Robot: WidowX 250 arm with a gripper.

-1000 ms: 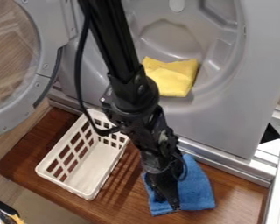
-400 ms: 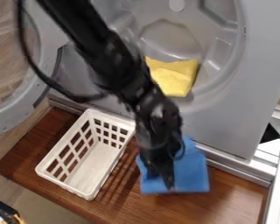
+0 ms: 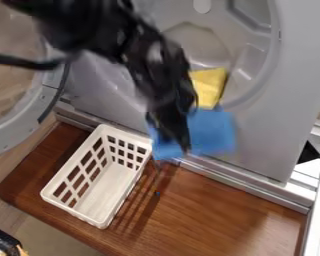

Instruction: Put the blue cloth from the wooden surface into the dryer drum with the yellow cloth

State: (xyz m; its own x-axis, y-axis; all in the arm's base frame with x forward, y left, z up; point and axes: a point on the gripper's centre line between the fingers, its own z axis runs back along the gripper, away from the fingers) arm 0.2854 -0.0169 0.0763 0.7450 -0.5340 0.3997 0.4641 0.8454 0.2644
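The black gripper (image 3: 174,142) hangs in front of the grey machine's lower front, shut on a blue cloth (image 3: 213,132). The cloth is lifted off the wooden surface and spreads mostly to the right of the gripper. Behind and just above it, a yellow cloth (image 3: 209,86) lies inside the round drum opening (image 3: 261,75), its left part hidden by the arm. A white slotted basket (image 3: 102,182) stands upright on the wood, below and left of the gripper.
The machine's round door (image 3: 22,131) stands open at the left. Brown wood (image 3: 216,215) forms the work surface. A metal rail (image 3: 256,189) runs along the machine's base, and a black object (image 3: 2,242) sits at the lower left corner.
The gripper has moved up the view, raising the blue cloth from the wooden surface to the machine's front. The basket and yellow cloth have stayed in place.
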